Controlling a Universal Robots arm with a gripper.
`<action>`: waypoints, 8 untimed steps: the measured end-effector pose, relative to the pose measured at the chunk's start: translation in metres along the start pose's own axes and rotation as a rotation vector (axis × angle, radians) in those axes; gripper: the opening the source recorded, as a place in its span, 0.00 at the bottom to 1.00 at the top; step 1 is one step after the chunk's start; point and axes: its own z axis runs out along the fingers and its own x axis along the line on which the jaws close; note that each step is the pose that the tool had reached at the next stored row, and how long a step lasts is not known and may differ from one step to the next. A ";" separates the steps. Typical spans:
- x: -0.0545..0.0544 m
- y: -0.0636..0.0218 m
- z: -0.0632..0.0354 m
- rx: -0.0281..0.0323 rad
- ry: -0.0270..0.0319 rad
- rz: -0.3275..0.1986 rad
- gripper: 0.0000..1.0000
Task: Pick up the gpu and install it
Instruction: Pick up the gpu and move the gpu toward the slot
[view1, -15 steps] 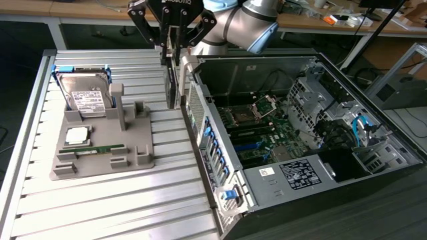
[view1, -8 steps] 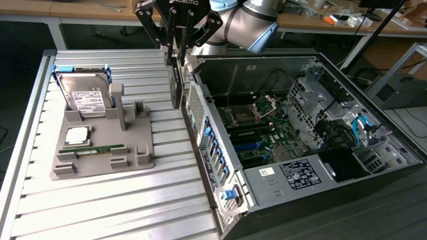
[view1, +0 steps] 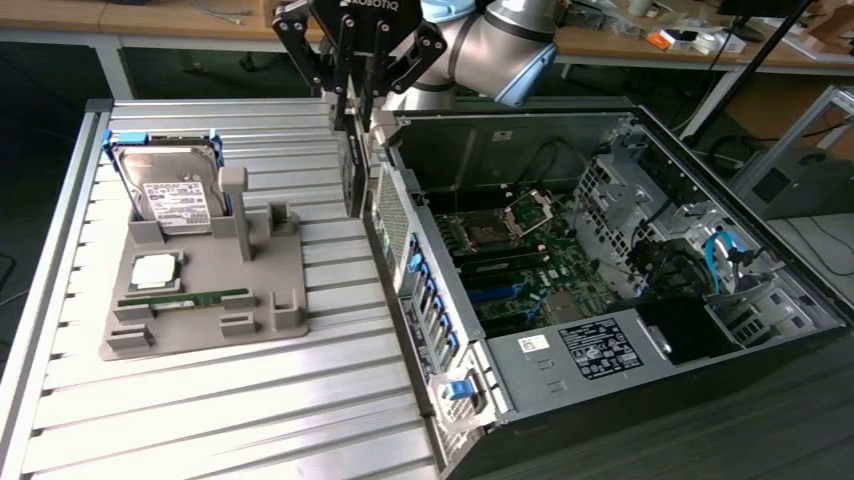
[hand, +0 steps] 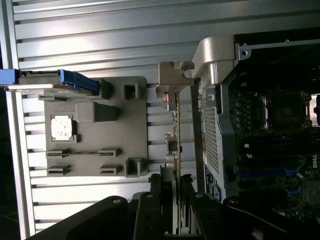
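Note:
My gripper (view1: 352, 98) is shut on the gpu (view1: 354, 175), which hangs edge-on above the slatted table, in the gap between the grey fixture (view1: 200, 290) and the open computer case (view1: 561, 250). In the wrist view the gpu (hand: 176, 135) appears as a thin greenish board seen on edge. Its metal end bracket (hand: 172, 80) points away from the gripper (hand: 172, 200), whose dark fingers (hand: 155, 200) clamp both faces of the card. The card is just outside the case's side wall (hand: 212, 135).
The grey fixture holds a silver hard drive (view1: 167, 190) standing upright, a processor chip (view1: 154, 270) and a green memory stick (view1: 187, 297). The motherboard (view1: 521, 260) lies inside the case. Desks with clutter stand behind the table.

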 end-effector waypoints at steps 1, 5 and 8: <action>0.000 0.0000 0.0000 0.0002 0.0000 0.000 0.27; -0.004 0.0003 -0.0001 0.0032 -0.0003 0.000 0.27; -0.009 0.0007 -0.0003 0.0062 -0.0005 0.000 0.27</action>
